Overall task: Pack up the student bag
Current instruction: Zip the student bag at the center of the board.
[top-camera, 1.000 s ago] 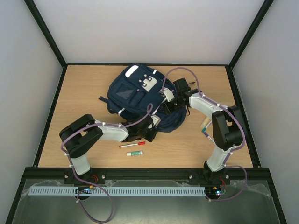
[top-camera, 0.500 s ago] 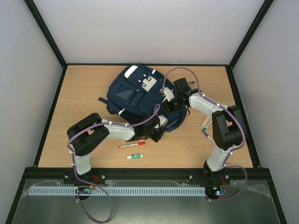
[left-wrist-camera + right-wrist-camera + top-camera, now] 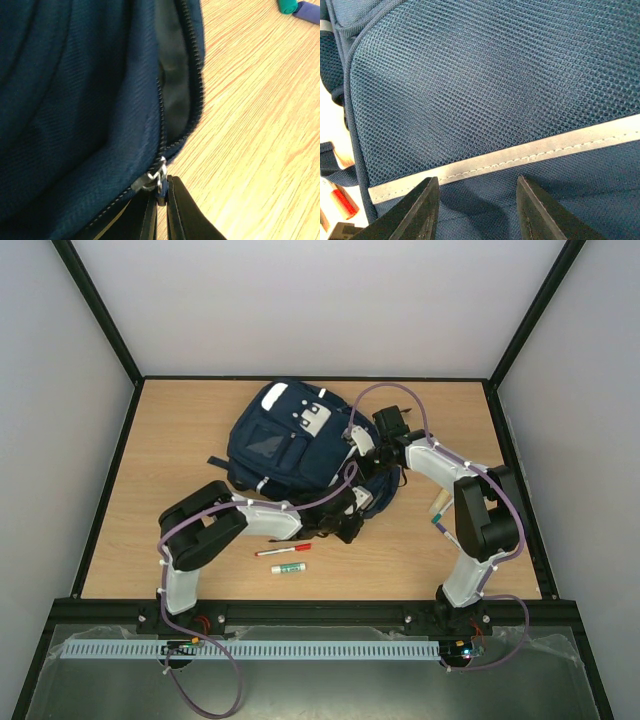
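Clamping the zipper pull (image 3: 159, 176) of the student bag (image 3: 290, 440), left fingers (image 3: 187, 215) press together; right fingers (image 3: 417, 210) stand apart over it.

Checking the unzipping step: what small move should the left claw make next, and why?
Probably draw the zipper pull a little further along the closed teeth. The left claw is shut on it, the student bag gapes only partly, and the red pen and glue stick lie outside on the table.

left gripper (image 3: 161, 194) pinched tight; right gripper (image 3: 476, 182) jaws apart.
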Tool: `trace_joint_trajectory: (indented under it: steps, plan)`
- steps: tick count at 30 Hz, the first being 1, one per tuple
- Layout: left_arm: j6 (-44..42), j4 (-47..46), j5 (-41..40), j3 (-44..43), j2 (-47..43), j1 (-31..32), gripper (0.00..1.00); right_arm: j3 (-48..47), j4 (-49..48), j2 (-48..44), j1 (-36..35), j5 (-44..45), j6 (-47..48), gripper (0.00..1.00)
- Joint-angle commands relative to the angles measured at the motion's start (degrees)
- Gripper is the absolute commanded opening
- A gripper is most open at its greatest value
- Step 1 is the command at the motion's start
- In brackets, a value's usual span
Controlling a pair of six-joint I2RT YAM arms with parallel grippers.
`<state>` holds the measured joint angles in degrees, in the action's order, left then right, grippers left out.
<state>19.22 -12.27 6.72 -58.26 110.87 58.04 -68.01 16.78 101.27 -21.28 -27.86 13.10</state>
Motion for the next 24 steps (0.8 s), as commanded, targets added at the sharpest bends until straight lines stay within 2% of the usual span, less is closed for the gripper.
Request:
trace_joint_trajectory:
  steps: [1, 3, 7, 12, 19, 24]
  plan:
    - [-2.0, -1.7, 3.4, -3.2, 1.4, 3.2, 0.06, 2.6, 5.0, 5.6, -0.1, 6.2, 0.2, 0.44]
    - [-2.2, -1.1, 3.1, -3.4, 1.2, 3.3, 0.09, 2.6, 5.1, 5.5, 0.0, 6.2, 0.2, 0.44]
    - [-2.8, 2.0, 1.0, -3.3, -0.1, 3.2, 0.31, 2.4, 5.3, 4.5, 0.4, 6.2, 0.4, 0.44]
    - [-5.1, 7.9, -2.2, -1.4, -7.3, 3.3, 0.51, 1.5, 7.6, -0.7, 3.6, 5.0, -0.1, 0.46]
    - [-11.9, 19.1, -6.7, 0.6, -17.8, 2.3, 0.63, 6.2, 11.6, -16.8, 6.4, 6.8, 1.6, 0.49]
    - [-13.1, 13.2, -13.2, 7.5, -23.1, 1.5, 0.65, 14.2, 13.9, -28.0, 6.0, 9.3, 3.1, 0.50]
